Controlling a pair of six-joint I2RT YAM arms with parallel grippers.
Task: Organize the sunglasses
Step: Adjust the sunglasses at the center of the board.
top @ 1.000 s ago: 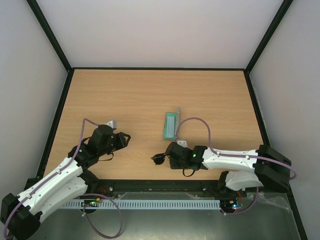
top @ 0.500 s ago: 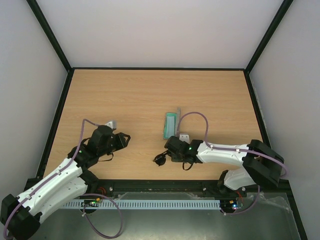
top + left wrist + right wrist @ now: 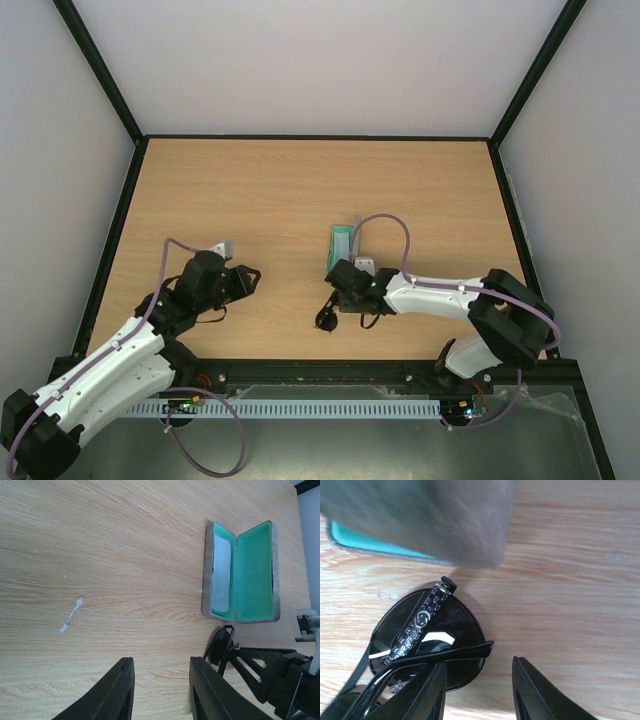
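The sunglasses (image 3: 325, 318) lie on the wooden table just in front of the case, with dark lenses (image 3: 427, 635) and a patterned temple arm. My right gripper (image 3: 334, 304) hovers over them, open (image 3: 479, 665); one thin black temple tip ends in the gap, touched by neither pad. The grey case (image 3: 242, 572) lies open flat, green inside; in the top view (image 3: 341, 248) the right wrist covers its near end. My left gripper (image 3: 250, 277) sits well to the left, open (image 3: 161, 661) over bare wood. The sunglasses (image 3: 220, 645) show beyond its right finger.
A pale blue cloth (image 3: 222, 572) rests in one half of the case. The right arm's purple cable (image 3: 385, 222) loops above the case. A white scuff (image 3: 72, 615) marks the wood. Black frame rails (image 3: 118, 230) edge the table.
The right gripper has swung left and back toward the case, and its jaws have opened off the sunglasses, which turned slightly on the table. The left arm has stayed still.
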